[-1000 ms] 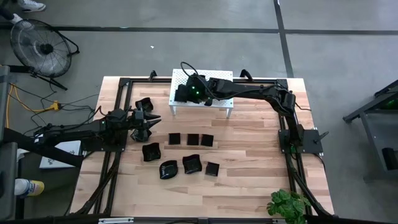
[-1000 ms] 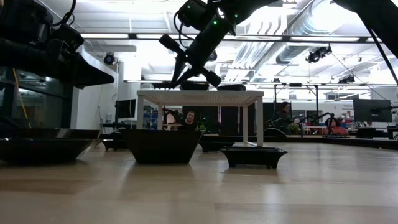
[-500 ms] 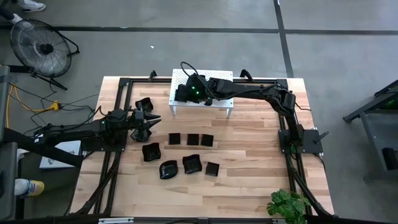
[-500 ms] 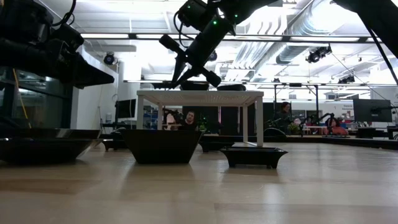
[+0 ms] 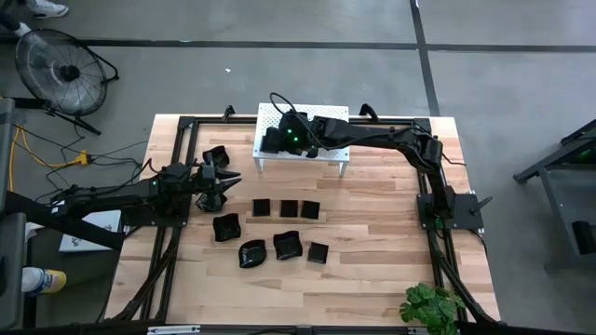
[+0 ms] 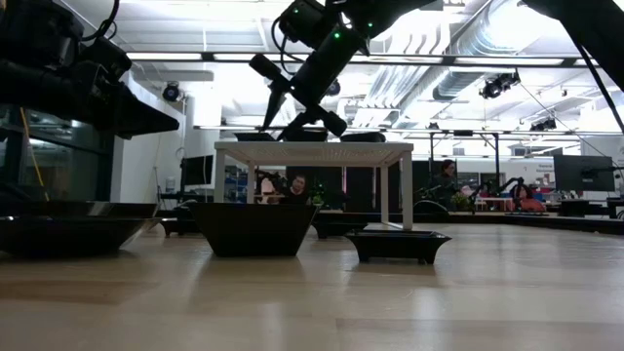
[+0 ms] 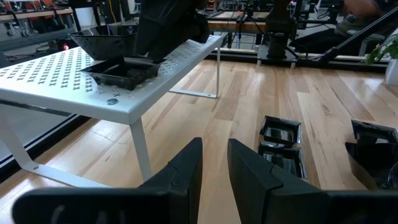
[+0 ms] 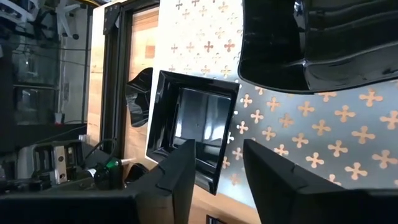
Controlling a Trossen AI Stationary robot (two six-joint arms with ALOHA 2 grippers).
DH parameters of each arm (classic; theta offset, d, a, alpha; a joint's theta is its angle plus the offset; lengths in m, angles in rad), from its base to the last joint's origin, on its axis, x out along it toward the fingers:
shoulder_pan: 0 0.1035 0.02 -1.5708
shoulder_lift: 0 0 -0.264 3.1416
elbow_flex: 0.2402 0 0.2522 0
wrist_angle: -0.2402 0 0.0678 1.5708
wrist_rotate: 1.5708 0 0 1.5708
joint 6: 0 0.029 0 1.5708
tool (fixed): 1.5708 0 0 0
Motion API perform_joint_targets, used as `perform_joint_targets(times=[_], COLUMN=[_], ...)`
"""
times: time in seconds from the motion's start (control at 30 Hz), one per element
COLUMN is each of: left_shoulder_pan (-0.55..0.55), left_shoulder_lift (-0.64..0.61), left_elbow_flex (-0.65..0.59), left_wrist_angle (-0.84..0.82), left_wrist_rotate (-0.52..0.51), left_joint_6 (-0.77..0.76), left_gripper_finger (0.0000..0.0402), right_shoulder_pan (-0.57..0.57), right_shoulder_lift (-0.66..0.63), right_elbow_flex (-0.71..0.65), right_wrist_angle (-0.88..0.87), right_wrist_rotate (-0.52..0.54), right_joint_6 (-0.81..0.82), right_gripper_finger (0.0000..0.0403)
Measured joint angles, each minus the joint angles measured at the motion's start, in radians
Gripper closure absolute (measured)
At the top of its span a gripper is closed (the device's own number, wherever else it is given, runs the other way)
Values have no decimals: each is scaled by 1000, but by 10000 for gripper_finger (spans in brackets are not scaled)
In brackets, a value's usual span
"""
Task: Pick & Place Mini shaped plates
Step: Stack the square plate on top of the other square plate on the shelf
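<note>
A white perforated stand (image 5: 328,156) sits at the table's far edge. Three mini shaped plates lie flat on its top: a square one (image 8: 193,124), a rounder one (image 8: 311,43) and another. My right gripper (image 8: 217,168) hovers open over the stand (image 6: 297,122), one finger on each side of the square plate's rim. Several more black plates (image 5: 289,208) lie on the wooden table in front of the stand, and one (image 5: 216,156) lies at the left. My left gripper (image 5: 226,177) waits well above the table's left, its fingers (image 7: 214,146) a little apart with nothing between them. My right gripper comes at the square plate slanting down from the table's right. Its open fingers (image 8: 177,177) stand astride the plate's rim (image 8: 214,177). The plate lies flat on the stand's top. I cannot tell whether a finger touches the rim.
Black frame rails (image 5: 182,149) run along the table's left, far and right sides. A potted plant (image 5: 430,305) stands at the near right corner. A fan (image 5: 60,70) stands on the floor at the far left. People sit in the room behind the table (image 6: 297,183).
My right gripper has opened above the stand without shifting, and has let go of the square plate, which now lies on the stand's top.
</note>
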Motion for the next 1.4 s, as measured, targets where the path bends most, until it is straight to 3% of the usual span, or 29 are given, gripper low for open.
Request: perform_joint_targets(times=[0.27, 0.67, 1.1, 1.23, 1.4], left_shoulder_pan=[0, 0, 0, 0, 0], left_shoulder_lift=[0, 0, 0, 0, 0], left_elbow_flex=[0, 0, 0, 0, 0], left_wrist_angle=[0, 0, -1, -1, 0], left_wrist_rotate=[0, 0, 0, 0, 0], left_joint_6=[0, 0, 0, 0, 0], left_gripper_finger=[328, 328, 328, 328, 328], right_shoulder_pan=[25, 164, 311, 364, 436], right_shoulder_lift=[-55, -125, -150, -184, -257], right_elbow_flex=[0, 1, 0, -53, -222], right_wrist_angle=[-35, -306, -723, -731, -610], right_wrist_rotate=[10, -156, -178, -180, -186], right_joint_6=[-113, -300, -220, -141, -1], right_gripper_finger=[269, 269, 269, 269, 269])
